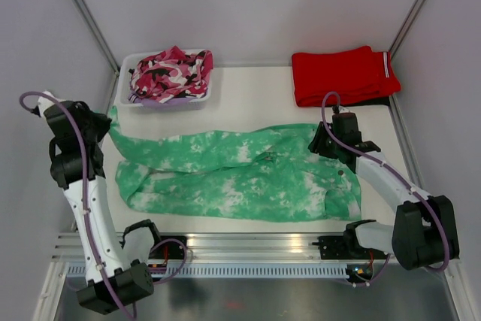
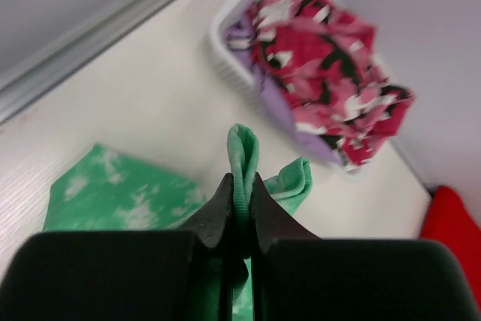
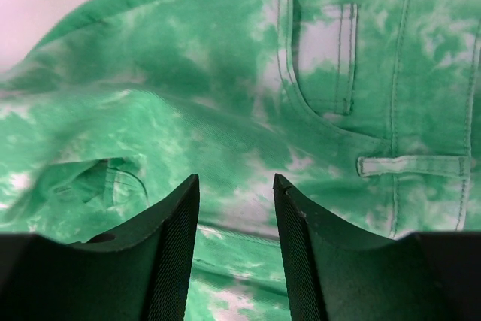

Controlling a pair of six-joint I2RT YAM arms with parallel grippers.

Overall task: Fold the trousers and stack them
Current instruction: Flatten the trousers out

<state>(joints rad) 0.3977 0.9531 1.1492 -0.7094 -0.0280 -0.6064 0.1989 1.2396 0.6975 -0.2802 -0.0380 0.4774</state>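
The mint green tie-dye trousers lie spread across the middle of the table, legs to the left and waist to the right. At the far left leg end, my left gripper is shut on a fold of the hem. In the left wrist view that green hem sticks up, pinched between the black fingers of the left gripper. My right gripper hovers over the waist end. The right wrist view shows this gripper open above the trousers, close to a pocket and belt loop, with nothing gripped.
A white basket at the back left holds a pink, black and white camouflage garment, also in the left wrist view. Folded red trousers lie at the back right. Walls enclose the table; a metal rail runs along the near edge.
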